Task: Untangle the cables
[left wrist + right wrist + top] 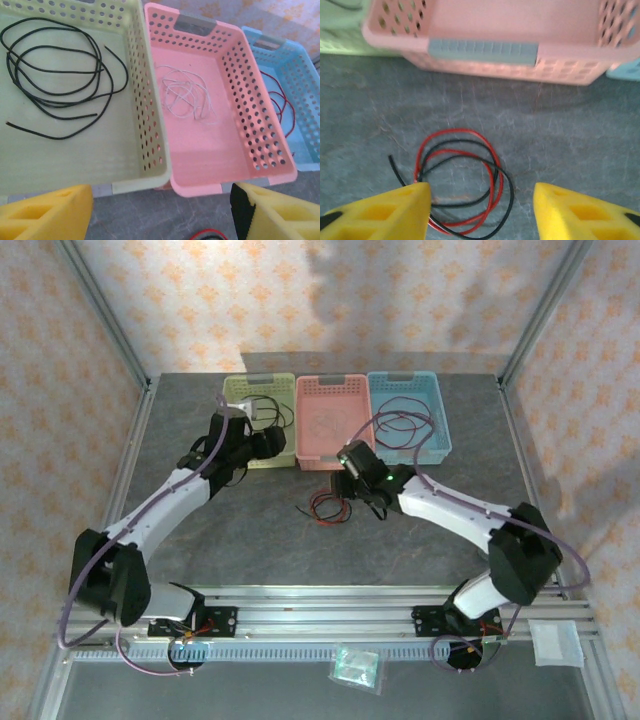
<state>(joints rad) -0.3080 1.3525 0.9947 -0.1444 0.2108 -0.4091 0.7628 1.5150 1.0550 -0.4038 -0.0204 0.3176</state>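
Note:
A small tangle of red and black cables (462, 182) lies on the grey table just in front of the pink basket (485, 50), also seen from above as the tangle (328, 508). My right gripper (480, 200) hovers over it, open, its yellow fingers (395, 212) straddling the loops; the left finger overlaps their edge. My left gripper (160, 215) is open and empty, in front of the green basket (142, 177) and the pink basket (200, 187). A black cable (60, 75) lies in the green basket, a pale cable (187, 95) in the pink one, and a red cable (280, 102) in the blue basket (305, 65).
Three baskets stand side by side at the back of the table: green (236, 387), pink (305, 458), blue (446, 445). An aluminium rail (320, 605) runs along the near edge, with frame posts at the corners. A plastic bag (356, 667) lies below the rail.

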